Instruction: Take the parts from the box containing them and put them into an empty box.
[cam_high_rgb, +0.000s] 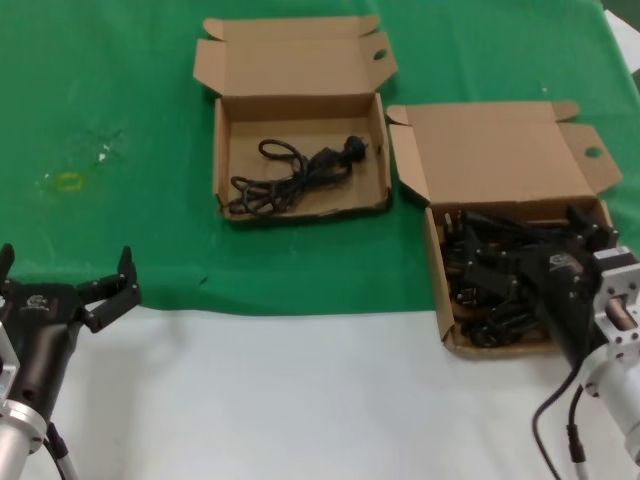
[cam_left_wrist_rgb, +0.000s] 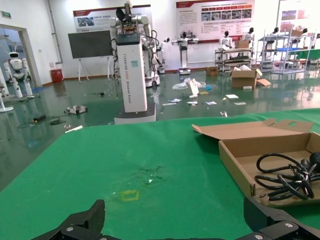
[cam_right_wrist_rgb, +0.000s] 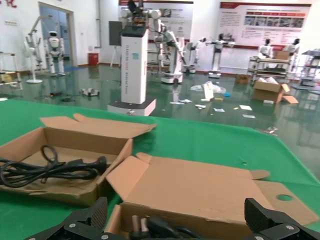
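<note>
The box containing the parts (cam_high_rgb: 500, 150) stands at the right with its tall lid panel folded back, full of tangled black power cords (cam_high_rgb: 482, 300). My right gripper (cam_high_rgb: 522, 248) hangs open just above those cords, and nothing sits between its fingers. The right wrist view shows that box (cam_right_wrist_rgb: 200, 185) and a plug (cam_right_wrist_rgb: 160, 227) right below the gripper (cam_right_wrist_rgb: 172, 220). The short-lidded box (cam_high_rgb: 300, 105) lies at the back centre and holds one coiled cord (cam_high_rgb: 290, 180). Down at the front left, my left gripper (cam_high_rgb: 65, 265) waits open over the cloth's edge.
A green cloth (cam_high_rgb: 120, 90) covers the far part of the table, and bare white tabletop (cam_high_rgb: 300, 400) lies in front. A small yellow mark (cam_high_rgb: 68, 181) sits on the cloth at the left. The two boxes almost touch at their corners.
</note>
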